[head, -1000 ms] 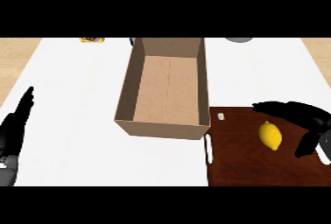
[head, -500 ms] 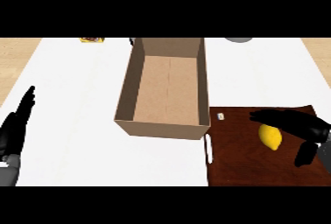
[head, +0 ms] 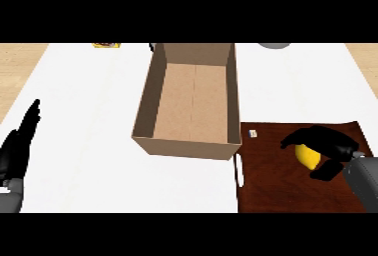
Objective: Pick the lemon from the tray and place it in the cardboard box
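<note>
— Fingers first: what are they doing?

— Black fingers (head: 319,136) of the right hand (head: 328,145) are curled over the small yellow lemon (head: 307,155), thumb low at its near side, so the fruit shows only as a yellow patch under the palm. The lemon lies on the dark brown wooden tray (head: 277,180), toward its right half.

— And the other hand?

— The left hand (head: 18,147) rests at the view's left edge, fingers straight and pointing away up the counter, holding nothing.

— Where is the box, and how much room is around it?

— The open brown cardboard box (head: 192,102), long and rectangular, sits on the white counter top (head: 88,100), left of and beyond the tray. Its near right corner is just beside the tray's far left corner. Its inside is bare cardboard. Wide white counter lies open between the box and the left hand. Bare tray surface separates the lemon from the box's near wall.

— How does the right arm come in?

— A grey forearm (head: 363,182) enters from the lower right, over the tray's right edge, hand bent inward over the lemon.
</note>
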Robot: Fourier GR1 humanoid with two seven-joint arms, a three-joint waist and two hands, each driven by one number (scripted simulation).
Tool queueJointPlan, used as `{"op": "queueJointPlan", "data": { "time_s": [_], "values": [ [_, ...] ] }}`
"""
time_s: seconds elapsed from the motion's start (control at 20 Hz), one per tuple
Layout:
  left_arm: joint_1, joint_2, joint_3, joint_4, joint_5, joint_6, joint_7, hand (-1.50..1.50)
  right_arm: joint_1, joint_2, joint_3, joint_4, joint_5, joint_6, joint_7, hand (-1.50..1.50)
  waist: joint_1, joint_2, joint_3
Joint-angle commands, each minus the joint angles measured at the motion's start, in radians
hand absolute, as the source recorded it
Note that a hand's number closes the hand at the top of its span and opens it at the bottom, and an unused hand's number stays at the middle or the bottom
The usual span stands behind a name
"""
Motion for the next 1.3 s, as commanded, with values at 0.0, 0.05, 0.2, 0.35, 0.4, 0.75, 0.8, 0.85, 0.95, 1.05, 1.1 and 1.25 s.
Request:
{"op": "queueJointPlan", "data": {
  "time_s": [0.0,0.05,0.2,0.35,0.4,0.75,0.8,0.85,0.95,1.05,1.1,1.25],
  "values": [
    [0.04,-0.014,0.008,0.002,-0.014,0.002,-0.045,0.0,0.028,0.035,-0.034,0.022,0.022,-0.176,-0.033,1.5,-0.001,0.001,0.001],
    [-0.004,-0.006,0.027,0.057,0.004,-0.022,-0.055,0.0,-0.017,0.058,-0.05,0.089,0.032,-0.22,-0.04,1.5,0.001,0.004,0.001],
    [-0.023,0.009,0.045,0.051,0.01,-0.058,-0.031,0.0,-0.045,0.047,-0.084,0.103,0.041,-0.243,-0.049,1.5,-0.001,0.002,0.001],
    [0.003,-0.031,-0.014,-0.048,-0.037,-0.018,0.032,0.0,-0.222,0.099,-0.089,0.212,0.05,-0.217,-0.06,1.5,0.025,0.007,0.003],
    [-0.056,-0.043,-0.013,0.013,-0.044,-0.003,0.002,0.0,-0.296,0.071,-0.104,0.293,0.044,-0.199,-0.117,1.5,0.037,0.016,0.003],
    [-0.086,-0.042,-0.013,0.059,-0.027,-0.042,-0.032,0.0,-0.516,0.053,-0.177,0.473,0.028,-0.264,-0.211,1.5,0.071,0.038,0.004],
    [-0.066,-0.034,-0.015,0.001,-0.034,-0.035,-0.019,0.0,-0.547,0.038,-0.206,0.48,0.011,-0.278,-0.204,1.5,0.081,0.032,0.005],
    [-0.078,-0.045,-0.027,-0.008,-0.045,-0.027,0.01,0.0,-0.518,0.045,-0.205,0.496,0.028,-0.369,-0.219,1.5,0.063,0.027,0.005],
    [-0.096,-0.034,-0.001,0.028,-0.036,-0.028,0.011,0.0,-0.568,0.03,-0.236,0.539,0.011,-0.383,-0.245,1.5,0.065,0.031,0.004],
    [-0.107,-0.022,0.01,0.052,-0.027,-0.046,0.0,0.0,-0.611,0.031,-0.279,0.559,-0.03,-0.384,-0.278,1.5,0.059,0.029,0.004],
    [-0.086,-0.056,-0.007,0.091,-0.043,-0.025,-0.037,0.0,-0.668,0.026,-0.302,0.552,-0.056,-0.341,-0.28,1.5,0.06,0.03,0.003],
    [-0.074,-0.019,0.012,0.031,-0.024,-0.053,-0.003,0.0,-0.662,0.0,-0.362,0.525,-0.128,-0.369,-0.44,1.5,0.049,0.02,0.004]
  ]
}}
